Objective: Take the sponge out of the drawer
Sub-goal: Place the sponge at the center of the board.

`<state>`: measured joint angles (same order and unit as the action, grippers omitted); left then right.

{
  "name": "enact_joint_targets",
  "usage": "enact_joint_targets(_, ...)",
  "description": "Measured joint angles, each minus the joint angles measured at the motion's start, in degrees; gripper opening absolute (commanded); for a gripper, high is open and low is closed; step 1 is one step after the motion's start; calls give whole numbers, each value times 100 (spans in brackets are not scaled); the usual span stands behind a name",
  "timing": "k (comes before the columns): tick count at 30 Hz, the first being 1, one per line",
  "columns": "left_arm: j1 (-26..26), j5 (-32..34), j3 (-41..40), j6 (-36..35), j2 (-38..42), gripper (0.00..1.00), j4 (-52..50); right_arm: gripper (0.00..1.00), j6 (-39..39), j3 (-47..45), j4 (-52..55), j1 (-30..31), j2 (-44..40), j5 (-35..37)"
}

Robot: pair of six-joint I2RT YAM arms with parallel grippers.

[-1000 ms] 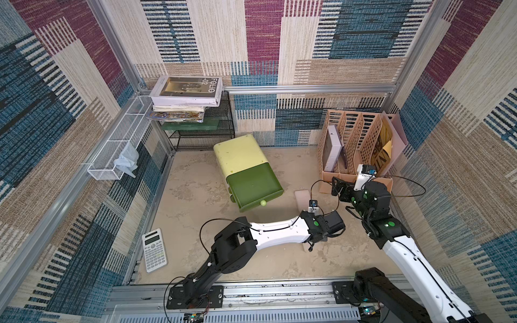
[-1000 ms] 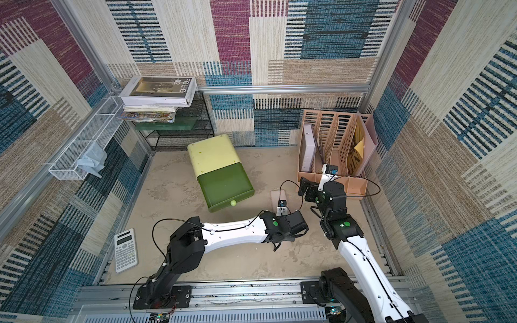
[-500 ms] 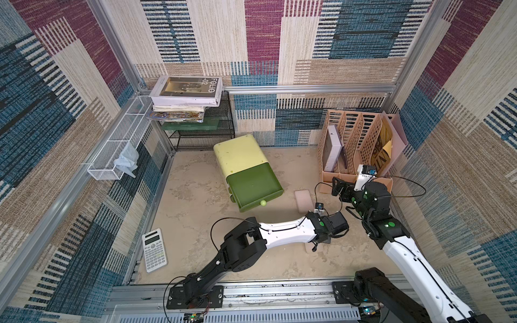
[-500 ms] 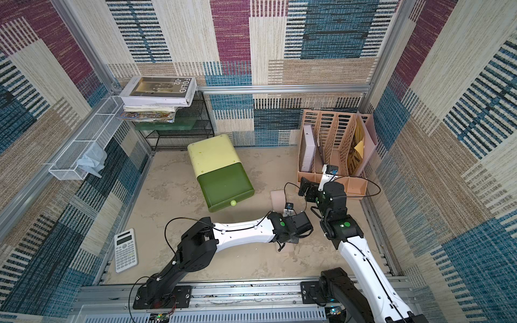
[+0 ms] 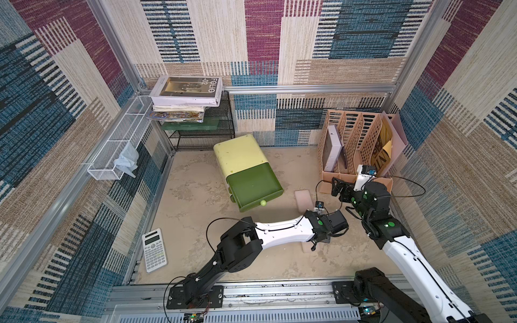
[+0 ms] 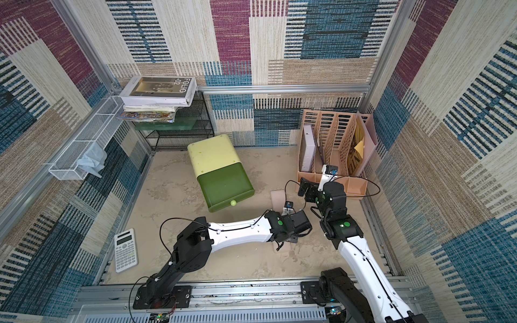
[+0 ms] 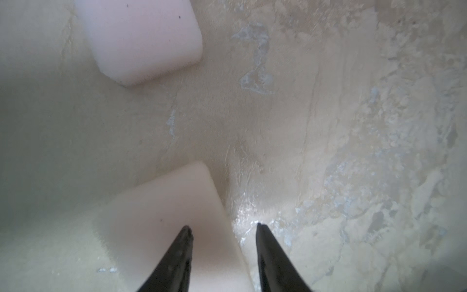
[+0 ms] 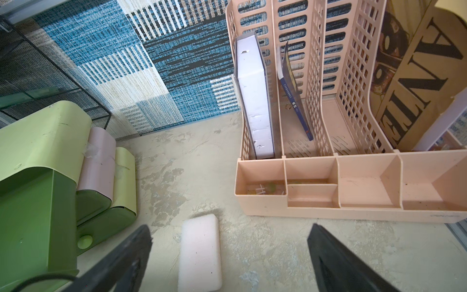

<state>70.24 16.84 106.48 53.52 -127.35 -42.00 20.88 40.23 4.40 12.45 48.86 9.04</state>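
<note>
Two sponges are out on the surface [image 5: 195,212]; open drawer [image 5: 246,208] looks empty from above, but task seems still under way. You've got the sponge [image 7: 164,202] under your left hand [image 7: 223,226], jaws partway apart, not pinching it. A second sponge [image 5: 303,198] sits near drawer. Your right hand [image 8: 231,227]: wide, empty. Left to do: finish with the left hand's sponge, then retract arms.

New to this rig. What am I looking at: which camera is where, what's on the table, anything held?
A left arm and a right arm stand on the near rail, each ending in a two-fingered pincer. Two pictures look down from one overhead stereo camera; two come from cameras on the wrists. On the table: a drawer unit with its green drawer pulled out, a calculator, a peach file organiser, two pale sponges. The left pincer stands open over one sponge; the second sponge lies in front of the open right pincer. Nothing is held.
</note>
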Motion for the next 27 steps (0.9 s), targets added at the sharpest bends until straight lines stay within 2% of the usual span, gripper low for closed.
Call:
enact_joint_targets(3,0,90,-120,-133,286,66,44,99,0,-15,-2,0,0,-33)
enact_joint_targets(6,0,271,-291,-234,623,70,114,99,0,-24,-2,0,0,-81)
enact_joint_targets(10,-2,645,-640,-431,1172,90,214,99,-2,-26,-7,0,11,-210)
enact_joint_targets(17,-101,973,-1239,-745,1843,90,472,99,-17,-28,-20,0,85,-376)
enact_joint_targets(22,-184,800,-1814,-732,2133,91,807,99,-17,-24,-44,0,284,-544)
enact_joint_targets(27,-184,428,-1956,-439,1904,91,949,99,-17,-15,-42,0,302,-610)
